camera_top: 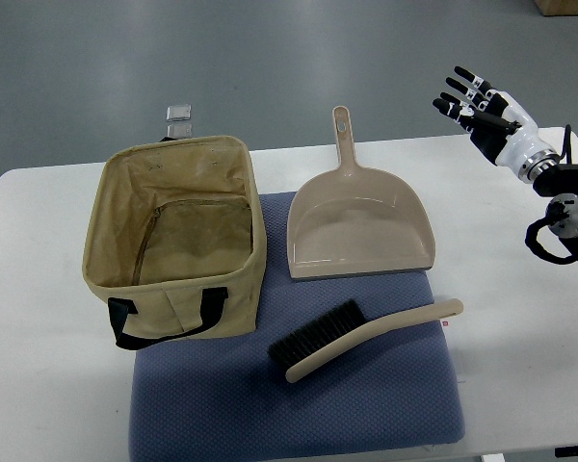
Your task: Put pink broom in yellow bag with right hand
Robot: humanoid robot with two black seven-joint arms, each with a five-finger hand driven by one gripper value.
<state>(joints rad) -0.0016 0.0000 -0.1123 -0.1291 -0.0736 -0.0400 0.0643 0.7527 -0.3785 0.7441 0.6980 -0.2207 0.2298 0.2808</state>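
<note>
While the right hand (pixel 477 104) hovers upper right, fingers spread and empty, the broom (pixel 366 338) lies lower centre on the blue mat (pixel 222 404); grasp handle mid-length, then lift toward the bag (pixel 173 245) at left.

The broom (pixel 366 339) is a small hand brush with a pale beige handle and black bristles. It lies flat and slanted, handle pointing right. The yellow bag (pixel 178 250) stands open to its left, empty inside, with black straps in front.
</note>
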